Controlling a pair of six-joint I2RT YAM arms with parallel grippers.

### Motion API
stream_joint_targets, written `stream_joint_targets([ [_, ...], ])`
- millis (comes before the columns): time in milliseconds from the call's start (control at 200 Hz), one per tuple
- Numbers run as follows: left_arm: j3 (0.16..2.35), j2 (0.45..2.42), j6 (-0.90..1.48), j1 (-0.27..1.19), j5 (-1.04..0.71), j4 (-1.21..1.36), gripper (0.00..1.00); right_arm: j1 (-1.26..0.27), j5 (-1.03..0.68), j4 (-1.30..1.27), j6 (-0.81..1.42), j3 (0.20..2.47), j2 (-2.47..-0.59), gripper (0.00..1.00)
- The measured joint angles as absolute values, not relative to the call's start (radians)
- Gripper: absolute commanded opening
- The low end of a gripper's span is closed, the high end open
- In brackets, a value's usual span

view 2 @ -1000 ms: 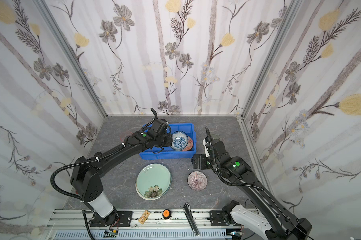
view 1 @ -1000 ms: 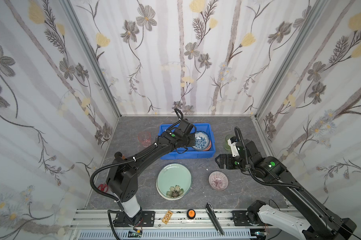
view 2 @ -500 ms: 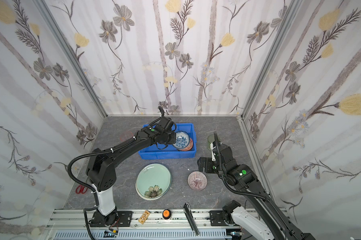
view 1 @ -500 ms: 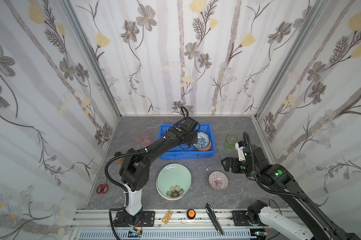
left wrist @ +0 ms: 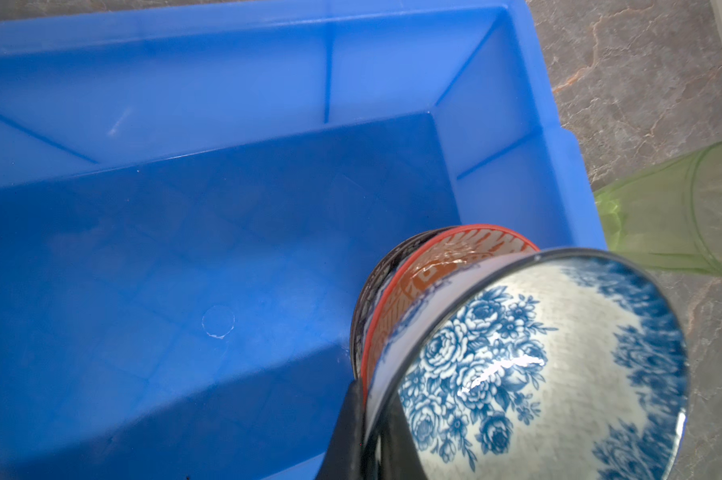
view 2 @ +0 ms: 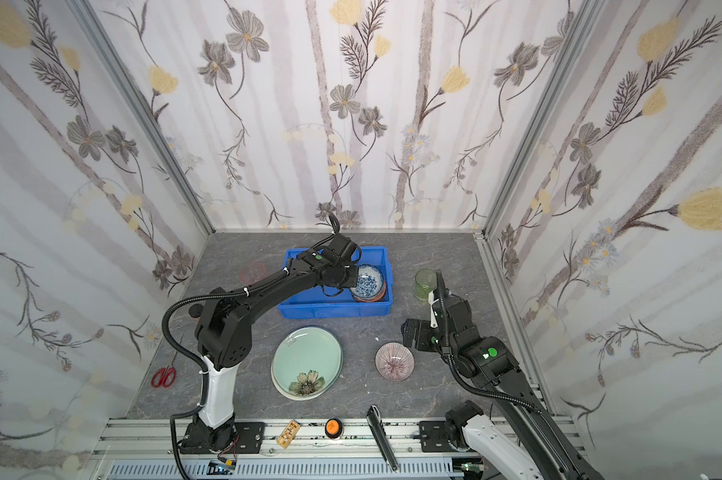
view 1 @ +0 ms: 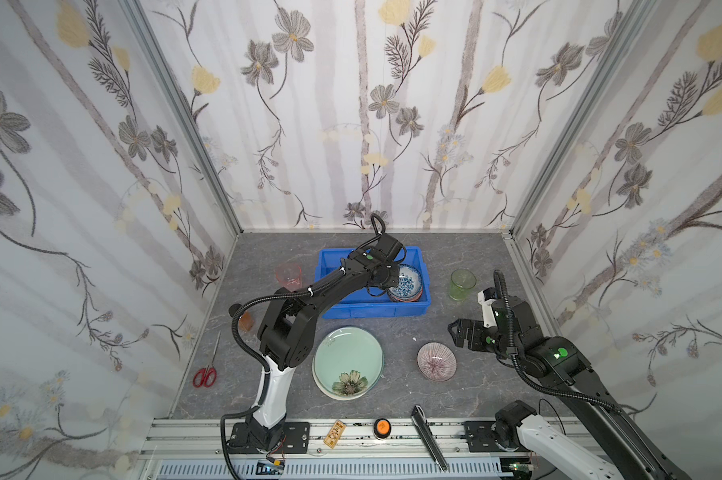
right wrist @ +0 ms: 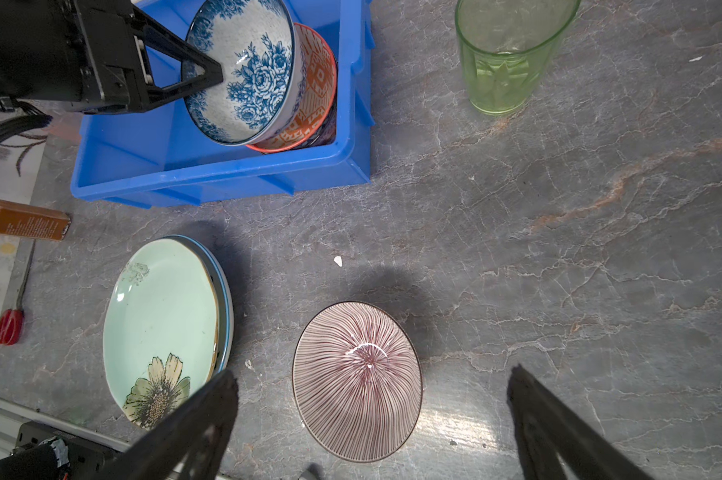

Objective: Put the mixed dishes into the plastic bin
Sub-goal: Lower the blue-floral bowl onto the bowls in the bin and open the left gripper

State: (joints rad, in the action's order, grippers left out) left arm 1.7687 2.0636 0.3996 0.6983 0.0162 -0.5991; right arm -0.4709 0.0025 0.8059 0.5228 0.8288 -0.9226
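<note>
at the right end of the plastic bin point(right wrist: 209, 174), the blue floral bowl point(right wrist: 247, 75) tilts over the orange bowl point(right wrist: 315, 91), rim pinched by the left gripper point(right wrist: 207, 79); level it, seat it, release. right gripper point(right wrist: 371, 378) gapes above the striped bowl point(right wrist: 357, 415).

grey table point(view 1: 396, 332) | on it: blue bin point(view 1: 371, 311) | plate stack point(view 1: 348, 361) | striped bowl point(view 1: 436, 361) | green tumbler point(view 1: 461, 284) | pink tumbler point(view 1: 288, 275) | amber jar point(view 1: 246, 321) | scissors point(view 1: 204, 376)

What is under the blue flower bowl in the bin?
Under the blue flower bowl sits an orange patterned bowl, then the edge of a dark bowl. The rest of the dark bowl and the blue bin floor below are covered.
</note>
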Motion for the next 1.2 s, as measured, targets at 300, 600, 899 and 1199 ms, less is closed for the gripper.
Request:
stream_joint_targets([
  [300,1.781,2.089,0.392,0.698,0.023,-0.602,0.00,-0.469,-0.003,0.796,0.535,0.801,-0.922,1.00],
  [600,1.801,2.103,0.392,0.698,0.007,-0.605,0.00,-0.467,-0.006,0.790,0.542,0.787,-0.922,1.00],
  [899,1.795,2.104,0.397,0.699,-0.004,-0.605,0.11,-0.466,-0.021,0.787,0.542,0.773,-0.918,1.00],
  [1199,1.789,2.104,0.411,0.710,-0.004,-0.597,0.28,-0.466,-0.028,0.781,0.540,0.767,-0.917,1.00],
])
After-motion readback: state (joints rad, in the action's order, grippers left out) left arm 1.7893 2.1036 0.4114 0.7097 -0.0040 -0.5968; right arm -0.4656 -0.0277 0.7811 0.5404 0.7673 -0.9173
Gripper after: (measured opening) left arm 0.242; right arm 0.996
